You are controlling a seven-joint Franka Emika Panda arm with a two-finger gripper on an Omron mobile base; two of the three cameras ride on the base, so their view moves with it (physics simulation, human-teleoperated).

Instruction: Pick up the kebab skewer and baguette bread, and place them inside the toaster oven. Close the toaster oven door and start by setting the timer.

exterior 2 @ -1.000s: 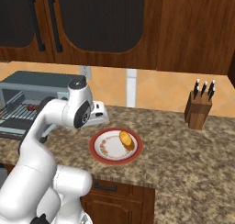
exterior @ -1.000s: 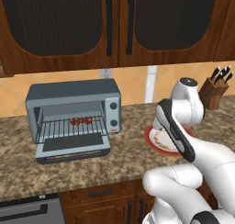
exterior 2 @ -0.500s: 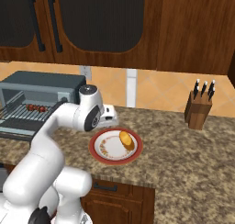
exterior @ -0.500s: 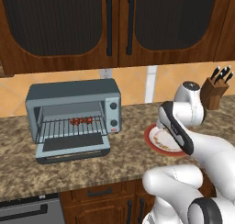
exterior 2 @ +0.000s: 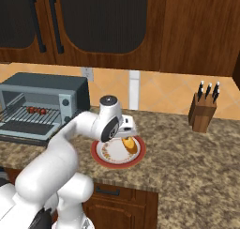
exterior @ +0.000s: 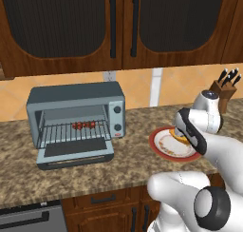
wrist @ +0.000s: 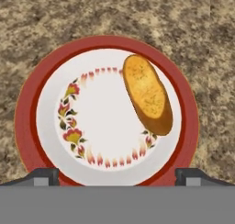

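Gripper of mine is spread wide with nothing in it, hanging over the plate. Bread sits right of center in the hand view, long axis slanting upper-left to lower-right, so I'd guess I need to shift right.

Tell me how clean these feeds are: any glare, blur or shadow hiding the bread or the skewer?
Hand view: sharp, evenly lit, no glare; the baguette bread reads clearly on the plate. Left base view: the arm hides most of the bread; the kebab skewer is small but distinct on the rack. Right base view: the skewer is tiny, the toaster oven interior dim.
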